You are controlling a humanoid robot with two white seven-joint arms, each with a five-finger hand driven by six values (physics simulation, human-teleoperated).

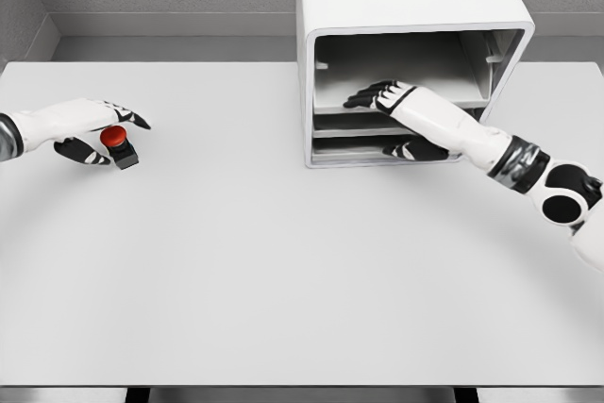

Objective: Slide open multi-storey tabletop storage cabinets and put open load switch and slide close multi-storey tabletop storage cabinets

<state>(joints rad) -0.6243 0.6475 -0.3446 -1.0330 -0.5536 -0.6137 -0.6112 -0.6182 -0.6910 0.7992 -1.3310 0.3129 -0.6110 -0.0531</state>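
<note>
- Left hand point(94, 131), far left of frame at mid height: thumb below, fingers point(130, 118) above, open around the load switch point(117, 143), not yet closed on it.
- Load switch: red round button on a small dark block base, just under the fingertips, sitting on the table point(283, 261).
- Handling guess: small rigid part, light, hard plastic, probably a bit slick. The round button can roll in a pinch, so take it by the flat sides of the dark base, not by the red cap. Not fragile, but pressing the cap may actuate it.
- Right hand point(382, 96), upper right of centre: fingers point(363, 98) extended and lying flat, close together, holding nothing, resting on the top shelf edge inside the cabinet point(406, 7).
- A dark finger-like shape shows lower down at the bottom tier; can't tell whether it is the thumb or a shadow.
- Cabinet: white boxy shell at top centre-right, top bay looks open and empty, two thin tiers stacked below. Stiff body; drawers likely slide with low friction, so pull straight out by the front lip.
- Switch and cabinet are well apart: it must cross about a third of the table's width.
- Right forearm enters from the right edge, left forearm from the left edge.
</note>
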